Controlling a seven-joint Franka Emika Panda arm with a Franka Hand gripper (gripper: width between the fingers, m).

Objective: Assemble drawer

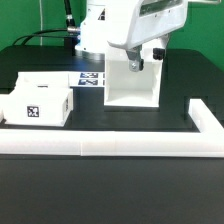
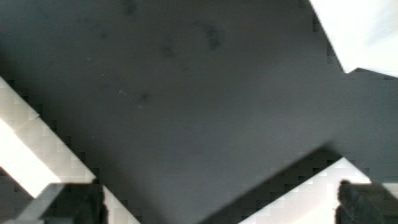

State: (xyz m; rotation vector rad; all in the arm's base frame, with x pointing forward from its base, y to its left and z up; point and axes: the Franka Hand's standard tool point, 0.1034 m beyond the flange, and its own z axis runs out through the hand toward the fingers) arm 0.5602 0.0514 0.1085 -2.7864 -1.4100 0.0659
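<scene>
The large white hollow casing stands at the middle of the black table, its open side facing the camera. A small white tray with a black-and-white tag lies at the exterior view's left. My gripper hangs in front of the casing. In the wrist view my gripper is open, with the dark fingertips wide apart and nothing between them. Below them lie a dark surface and white plastic parts that I cannot tell apart.
A long low white rail runs along the table's front and turns back at the exterior view's right. The marker board lies flat behind the casing's left side. Black cables run at the back left.
</scene>
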